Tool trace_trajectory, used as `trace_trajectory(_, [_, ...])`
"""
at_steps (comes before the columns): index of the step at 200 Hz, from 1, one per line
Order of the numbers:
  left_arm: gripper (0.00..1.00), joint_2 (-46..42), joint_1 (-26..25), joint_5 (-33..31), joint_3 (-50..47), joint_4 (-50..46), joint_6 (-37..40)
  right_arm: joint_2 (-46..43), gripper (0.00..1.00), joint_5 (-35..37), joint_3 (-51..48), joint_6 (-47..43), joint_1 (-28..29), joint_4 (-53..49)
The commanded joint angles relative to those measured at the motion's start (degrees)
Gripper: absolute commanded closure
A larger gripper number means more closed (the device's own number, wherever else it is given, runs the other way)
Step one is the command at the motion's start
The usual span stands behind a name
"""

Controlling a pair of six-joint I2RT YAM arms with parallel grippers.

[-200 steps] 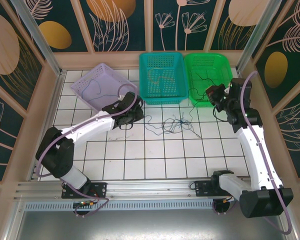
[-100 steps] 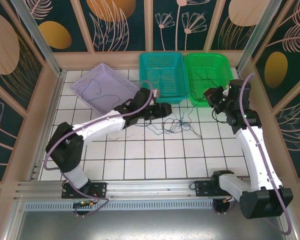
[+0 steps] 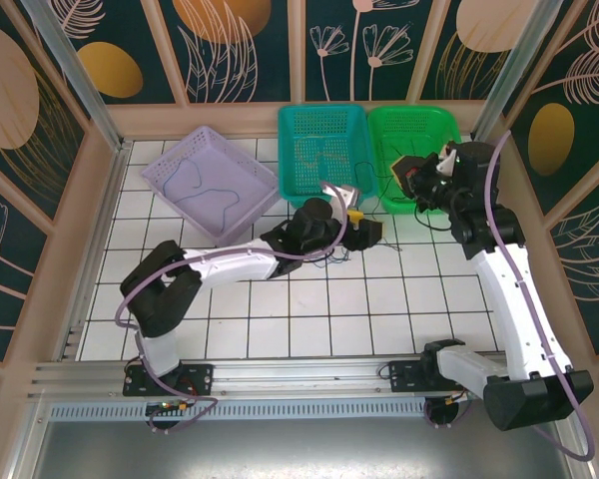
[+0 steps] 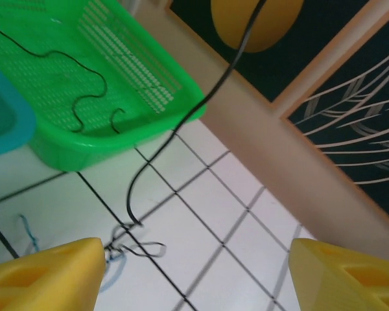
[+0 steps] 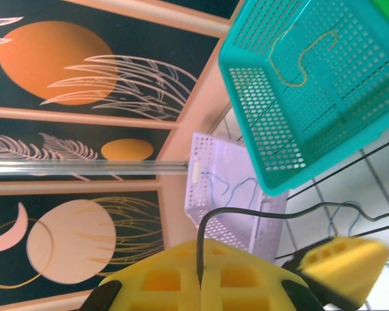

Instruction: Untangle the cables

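On the left, the lilac perforated plastic basket (image 3: 170, 165) already held two thin blue cables, so the sorting looked partly done. The left hand (image 4: 198, 259) hung open, its yellow fingers (image 4: 45, 275) spread wide just above the knot of dark blue and black hair-thin cables (image 4: 126, 241). That knot lay on the white tiled worktop (image 3: 309, 319), in front of the baskets.

Behind it, the teal mesh basket (image 3: 324, 108) held a pale squiggle of cable (image 5: 305, 58), and the green mesh basket (image 4: 149, 84) held a loose black cable (image 4: 78, 78).

From the knot a single black strand (image 4: 175, 129) rose towards the right. There the right hand (image 5: 200, 275) was closed on it, over the near part of the green basket.

The step in hand seemed to be drawing that strand out of the knot. Next, the left hand would probably need to drop and pinch the other strands, so that the knot did not simply follow the pull.
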Motion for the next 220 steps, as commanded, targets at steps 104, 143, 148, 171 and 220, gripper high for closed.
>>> trace_trajectory(104, [0.52, 11.5, -0.9, -9.4, 7.8, -0.9, 8.2, 4.0, 1.00, 1.5, 14.8, 7.2, 5.2, 4.0])
trace_trajectory(143, [0.58, 11.2, -0.8, -10.0, 3.4, -4.0, 7.2, 7.4, 1.00, 3.2, 21.5, 6.0, 4.0, 9.3])
trace_trajectory(148, [0.59, 10.8, -0.8, -10.1, 2.6, -4.1, 7.1, 7.7, 1.00, 3.4, 22.2, 5.9, 3.7, 10.2])
trace_trajectory(171, [0.59, 9.8, -0.9, -10.8, -0.1, -4.9, 6.7, 9.9, 1.00, 3.7, 26.0, 6.3, 1.9, 14.0])
trace_trajectory(220, [0.60, 9.6, -0.8, -11.9, -3.0, -6.3, 5.5, 14.6, 1.00, 6.0, 34.7, 5.1, 1.0, 19.9])
